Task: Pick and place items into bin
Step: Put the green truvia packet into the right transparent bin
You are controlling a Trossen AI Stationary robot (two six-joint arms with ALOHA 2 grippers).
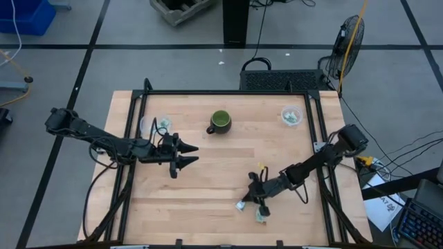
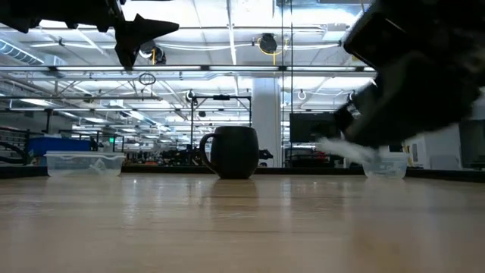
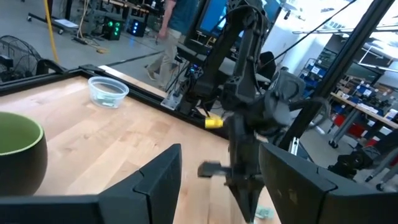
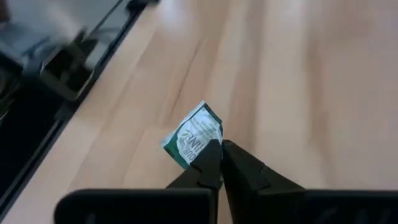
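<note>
While the right gripper (image 4: 219,151) pinched one green-white packet (image 4: 194,140) low at the table's (image 1: 208,187) near edge | left gripper (image 1: 192,155) hovered, fingers wide | two clear bins (image 1: 291,116) | one green mug (image 1: 220,122)

Left tool (image 1: 188,155) spread wide, raised over the table; right tool (image 4: 221,151) low, fingertips pinched together.

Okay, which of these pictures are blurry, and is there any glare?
Low view: the right arm is a dark out-of-focus mass up close; the ceiling lights glare, so the mug reads as a silhouette. Left wrist view: the right arm is motion-smeared, the left arm's own fingers sharp. Right wrist view: the packet is crisp. High view: evenly lit, soft shadows.
</note>
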